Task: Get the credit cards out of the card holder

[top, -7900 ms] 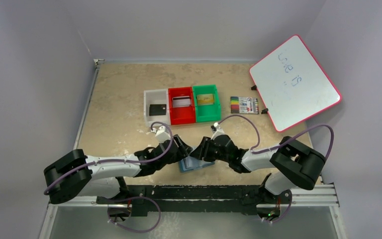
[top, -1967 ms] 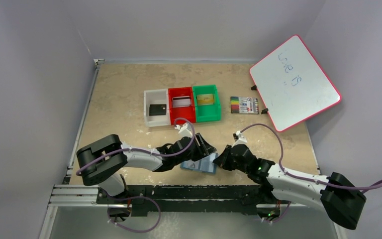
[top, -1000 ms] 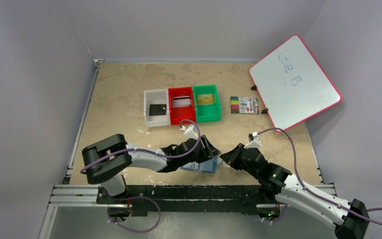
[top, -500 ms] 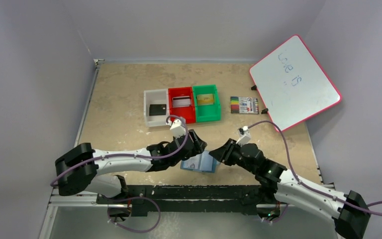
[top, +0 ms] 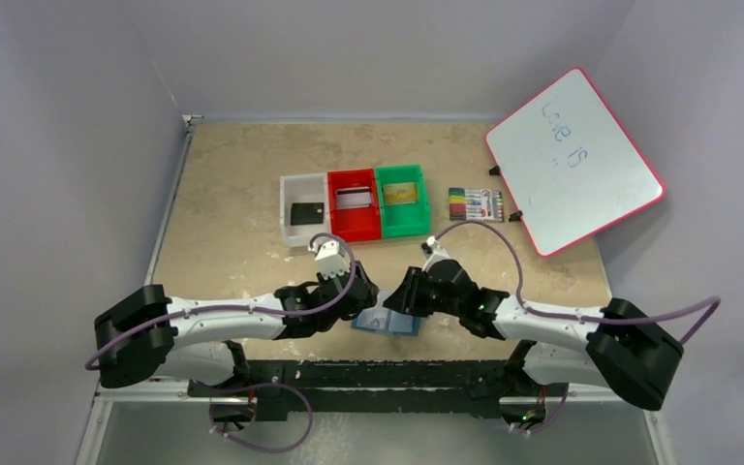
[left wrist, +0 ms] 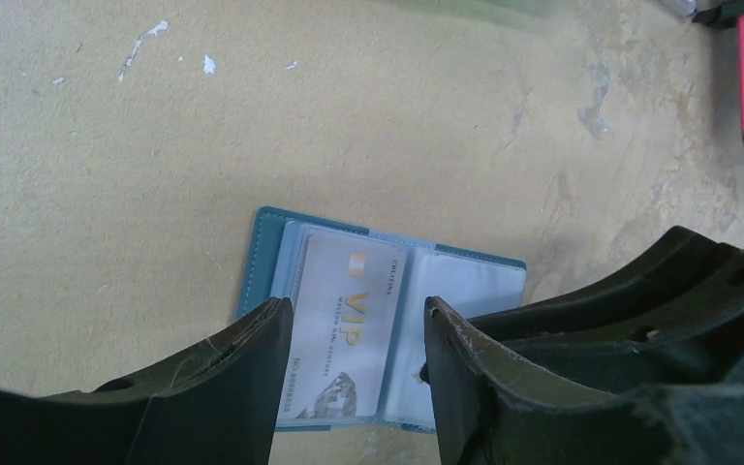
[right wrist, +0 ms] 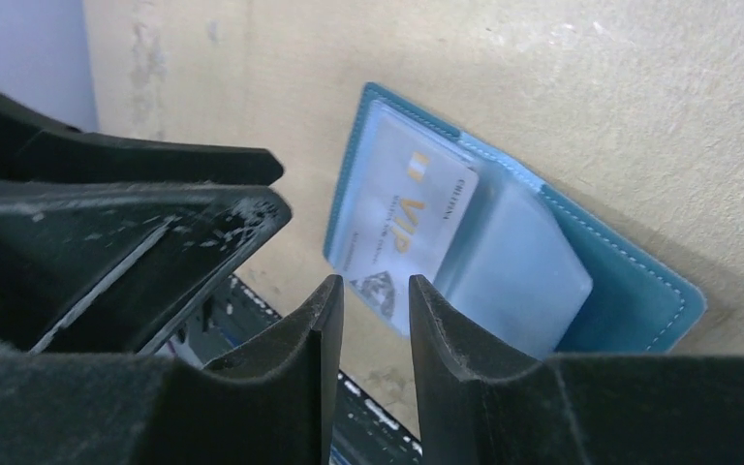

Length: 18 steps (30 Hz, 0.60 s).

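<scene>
The teal card holder (top: 388, 325) lies open and flat near the table's front edge. A silver-grey VIP credit card (left wrist: 347, 329) sits in its pale-blue clear pocket (right wrist: 518, 276), and the same card (right wrist: 402, 228) shows in the right wrist view. My left gripper (left wrist: 358, 308) hovers open over the holder's left half, its fingers either side of the card without touching it. My right gripper (right wrist: 375, 284) hangs just above the holder's near edge, jaws a narrow gap apart with nothing between them. From above, the left gripper (top: 361, 302) and right gripper (top: 399, 296) nearly meet over the holder.
Behind stand a white bin (top: 291, 225) with a black card (top: 305, 213), a red bin (top: 354, 229) with a silver card (top: 354, 199) and a green bin (top: 404, 227) with a gold card (top: 401, 195). A marker pack (top: 476, 204) and a tilted whiteboard (top: 573, 158) are at right.
Both grippers have shifted left over the card holder. The right arm swung in and its jaws parted a little. The holder has stayed open in the same place.
</scene>
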Tool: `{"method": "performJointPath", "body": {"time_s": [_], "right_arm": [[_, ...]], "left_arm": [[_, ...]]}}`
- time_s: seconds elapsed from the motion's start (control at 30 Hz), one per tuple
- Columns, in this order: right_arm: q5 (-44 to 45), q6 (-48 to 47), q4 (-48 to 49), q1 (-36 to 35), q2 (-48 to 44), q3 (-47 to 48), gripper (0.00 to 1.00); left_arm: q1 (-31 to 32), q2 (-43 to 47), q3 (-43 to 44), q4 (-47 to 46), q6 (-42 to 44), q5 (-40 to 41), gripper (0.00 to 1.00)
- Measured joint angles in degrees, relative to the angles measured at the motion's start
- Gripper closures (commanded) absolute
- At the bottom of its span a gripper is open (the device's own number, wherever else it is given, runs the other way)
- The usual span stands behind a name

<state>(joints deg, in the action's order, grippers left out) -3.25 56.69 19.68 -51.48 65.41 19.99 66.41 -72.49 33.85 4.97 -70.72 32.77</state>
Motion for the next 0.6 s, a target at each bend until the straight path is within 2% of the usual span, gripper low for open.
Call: {"method": "performJointPath", "body": {"time_s": [0.23, 0.43, 0.6], "right_arm": [[0.44, 1.2, 1.31, 0.02, 5.51, -0.07, 0.66], [-2.27, 2.29, 8.55, 1.07, 10.71, -2.36, 0.69], [-4.13, 4.22, 15.82, 2.64, 13.84, -4.59, 0.76]], "left_arm": [[0.0, -2.49, -0.02, -0.9, 1.55, -2.45, 0.48], [0.0, -6.1, 0.17, -1.62, 2.93, -4.37, 0.49], [0.0, -10.05, 2.08, -0.28, 4.39, -5.31, 0.52]]}}
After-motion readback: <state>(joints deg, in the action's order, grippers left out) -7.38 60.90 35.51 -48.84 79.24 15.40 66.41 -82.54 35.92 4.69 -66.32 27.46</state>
